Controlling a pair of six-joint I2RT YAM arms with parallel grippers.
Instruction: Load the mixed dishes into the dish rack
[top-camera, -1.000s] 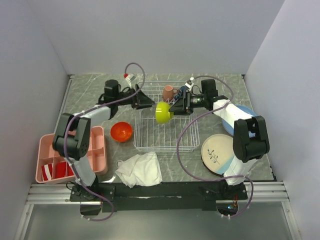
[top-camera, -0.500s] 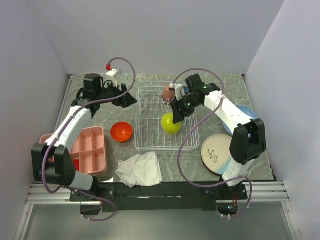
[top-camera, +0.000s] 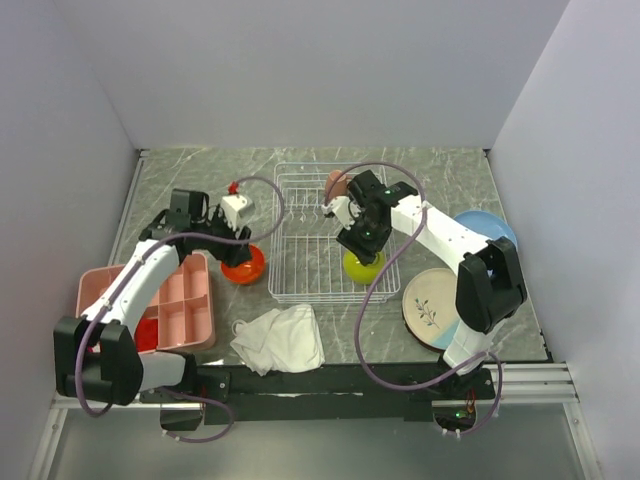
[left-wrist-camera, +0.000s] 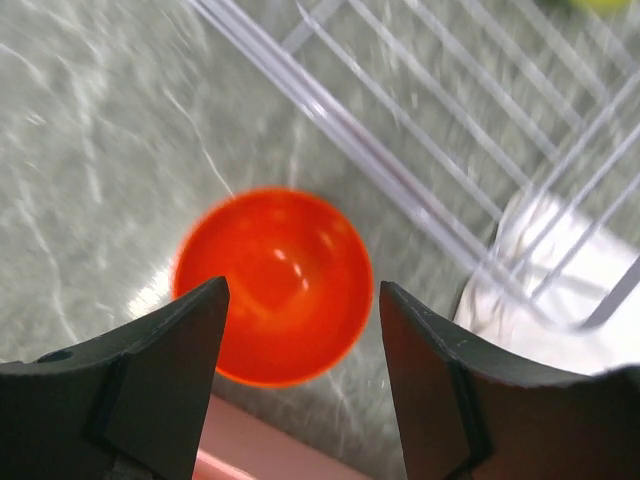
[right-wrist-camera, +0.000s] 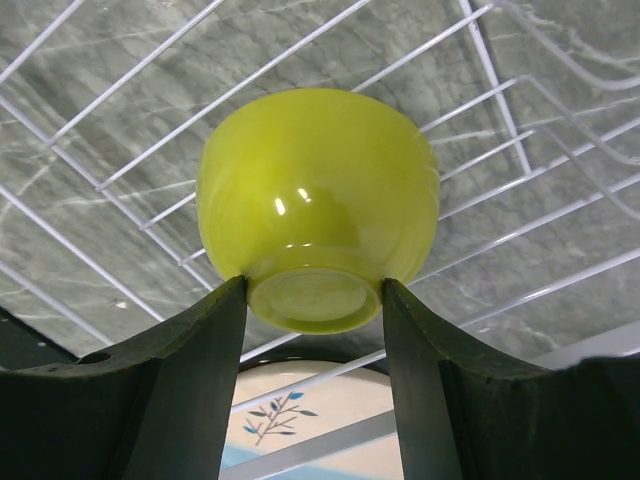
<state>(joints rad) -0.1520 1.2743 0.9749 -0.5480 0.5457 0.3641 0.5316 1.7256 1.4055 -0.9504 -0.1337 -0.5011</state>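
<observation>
My right tool (right-wrist-camera: 314, 290) is clamped on the lime-green bowl (right-wrist-camera: 318, 190), with the two fingers pinching the narrow foot ring at its base. I judge that grip is chosen because the foot is the only part slim enough to fit between the jaws. It also tips the bowl onto its side, which is how it should go among the wires. From above, the bowl hangs inside the dish rack (top-camera: 300, 240), at the rack's near right corner. I cannot tell whether its rim touches the wires yet.

My left tool (left-wrist-camera: 300, 292) is released, with its jaws spread and nothing between them. It hovers straight above the orange bowl (left-wrist-camera: 272, 285), which sits upright on the tabletel just left of the rack's near left corner. I line it up there because this bowl looks like the next thing to go in. With the jaws wide apart, one finger can go down inside the wall and one outside it.

A small pink mug (top-camera: 336, 183) seems to stand at the rack's far end, half hidden by the right arm. The large cream-and-blue plate (top-camera: 430, 305) and the light-blue plate (top-camera: 492, 224) lie flat on the tabletop just right of the rack, so loading is at an early stage. The white cloth (top-camera: 280, 338) lies on the rack's near side, and the pink divided tray (top-camera: 185, 310) lies well to its left. Neither belongs in the rack.
</observation>
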